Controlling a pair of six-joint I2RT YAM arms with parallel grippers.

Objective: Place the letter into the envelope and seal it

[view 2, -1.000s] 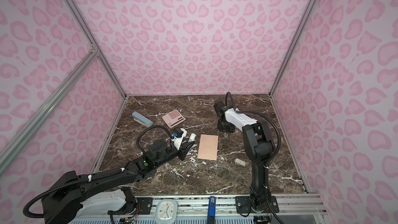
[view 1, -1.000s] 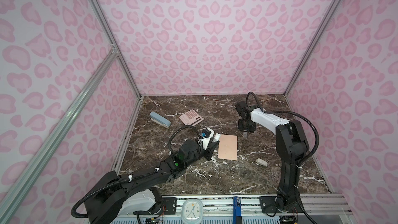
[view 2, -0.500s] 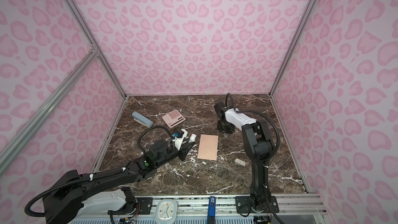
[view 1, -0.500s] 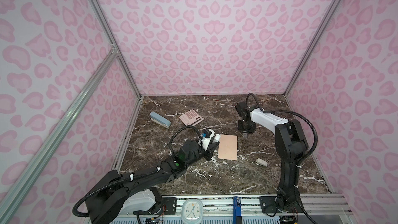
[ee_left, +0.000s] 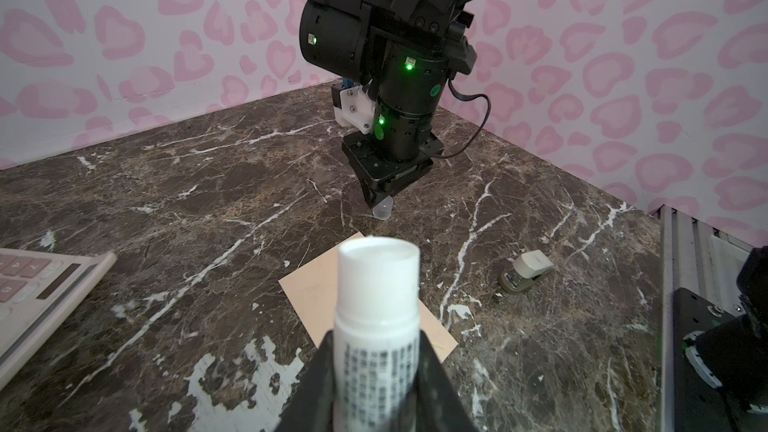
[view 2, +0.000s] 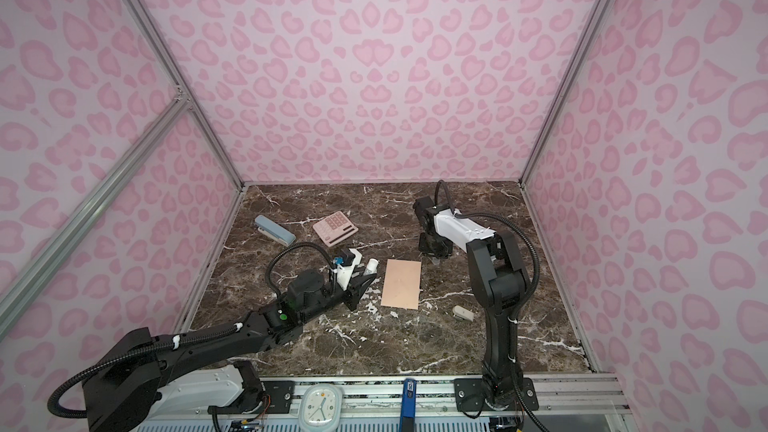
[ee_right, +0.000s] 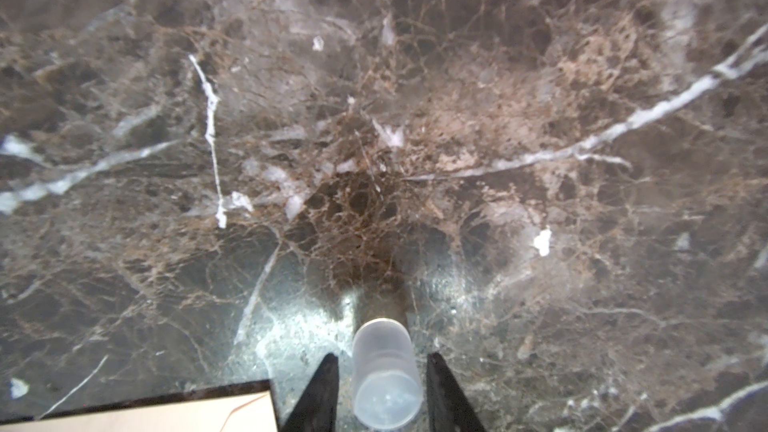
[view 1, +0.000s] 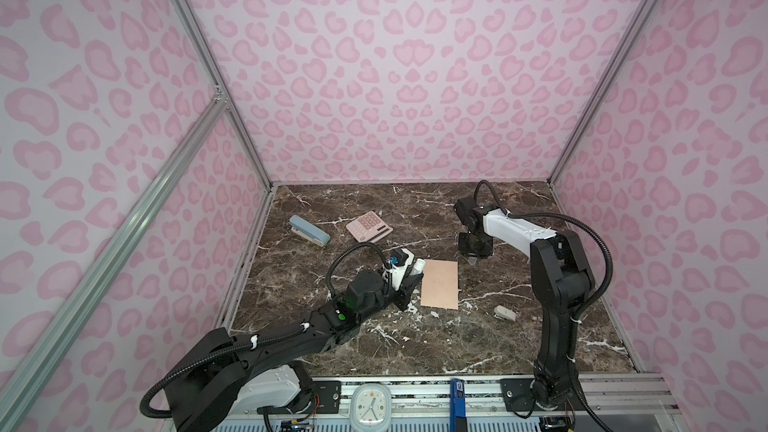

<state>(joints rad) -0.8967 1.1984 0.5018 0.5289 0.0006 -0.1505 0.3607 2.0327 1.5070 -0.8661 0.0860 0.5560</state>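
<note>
The glue stick [ee_left: 376, 284] goes blurry close to the camera. Its print cannot be read, and the picture's edge cuts off its end. It hides part of the envelope [ee_left: 311, 297]. The calculator [ee_left: 37, 284] is cut off too. The right wrist view shows one corner of the envelope [ee_right: 187, 419]. What is inside it cannot be seen. In a top view the clear cap [view 1: 472, 260], at 2 o'clock from the envelope, is tiny. The grey thing [view 1: 504, 313] at 4 o'clock is too small to name.
</note>
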